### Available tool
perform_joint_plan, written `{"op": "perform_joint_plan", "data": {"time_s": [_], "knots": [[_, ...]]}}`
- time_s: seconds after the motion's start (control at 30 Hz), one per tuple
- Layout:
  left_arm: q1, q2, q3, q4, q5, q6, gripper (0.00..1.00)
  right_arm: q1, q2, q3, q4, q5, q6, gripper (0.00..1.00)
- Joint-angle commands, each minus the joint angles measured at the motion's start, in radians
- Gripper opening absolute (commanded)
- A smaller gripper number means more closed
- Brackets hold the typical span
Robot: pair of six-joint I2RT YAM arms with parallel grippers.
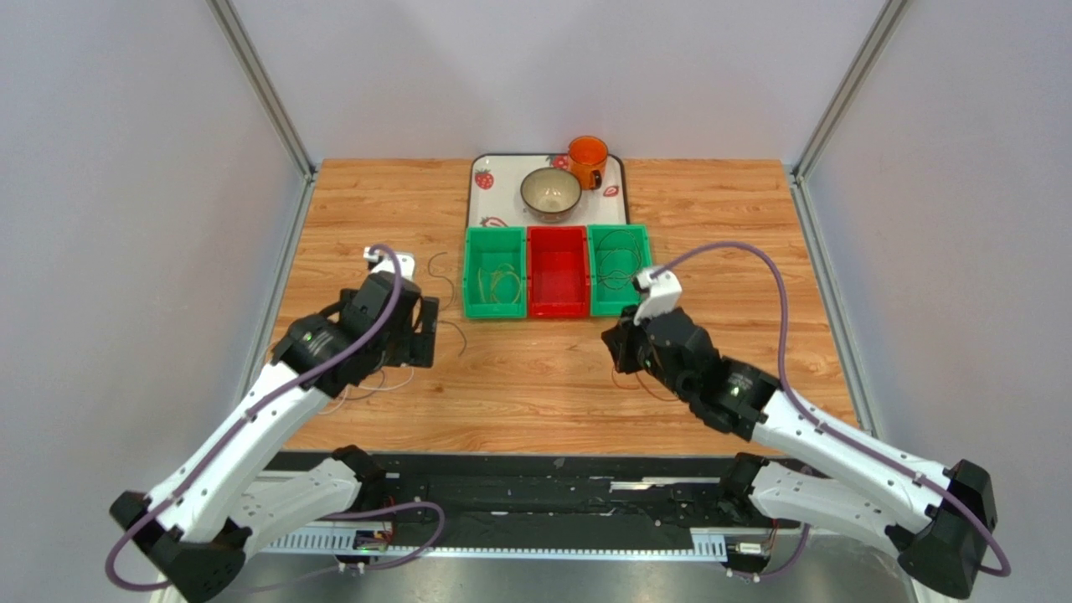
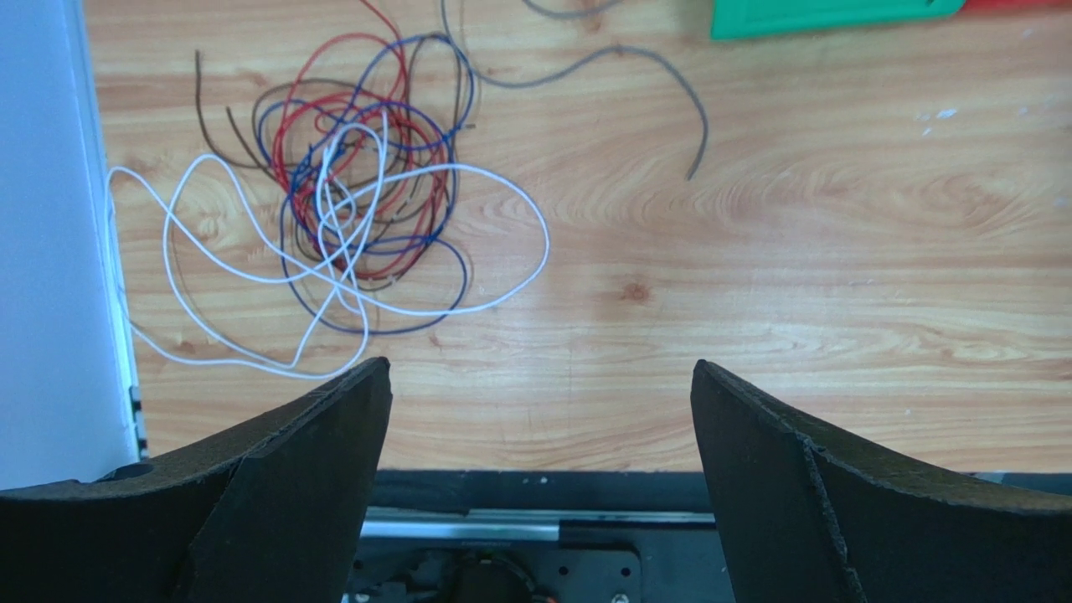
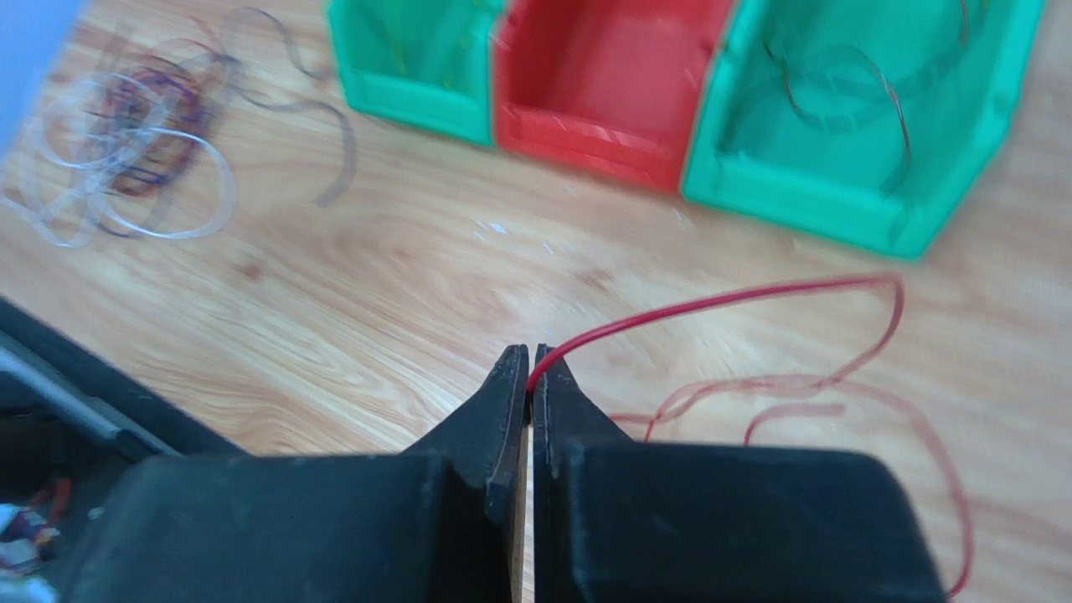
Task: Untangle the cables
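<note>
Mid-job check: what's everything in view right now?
cable bundle: 1, red, blue, brown, white, table's left
loose cable: 1, grey, beside bundle
red cable: 1, held in right jaws
binned cables: 2, yellowish and dark, one per green bin
green bins: 2, flanking red bin
red bin: 1, table centre
tray: 1, white, far centre
bowl: 1, pale, on tray
cup: 1, orange, on tray
table: 1, wood
left arm: 1, white, jaws open near bundle
right arm: 1, white, jaws shut on red cable
</note>
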Motion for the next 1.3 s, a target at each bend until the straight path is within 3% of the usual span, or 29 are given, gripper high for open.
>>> {"op": "perform_joint_plan", "data": {"time_s": [0.0,0.3,0.5,0.87,1.27], "knots": [[0.005,-0.155,-0.032,0.113,-0.044,-0.002,0.97,0.000,0.092,0.379,-0.203,-0.094,-0.152,0.00],[0.003,-0.208,-0.069,0.134,0.024,0.010,0.97,0.000,0.302,0.887,-0.310,-0.174,-0.362,0.00],[0.005,-0.215,-0.070,0.132,0.039,0.019,0.97,-0.001,0.403,1.055,-0.296,-0.163,-0.500,0.00],[0.005,-0.228,-0.072,0.138,0.045,0.022,0.97,-0.039,0.475,1.058,-0.110,-0.083,-0.720,0.00],[0.003,-0.211,-0.072,0.135,0.036,0.021,0.97,-0.171,0.475,0.972,0.069,-0.296,-0.784,0.00]]}}
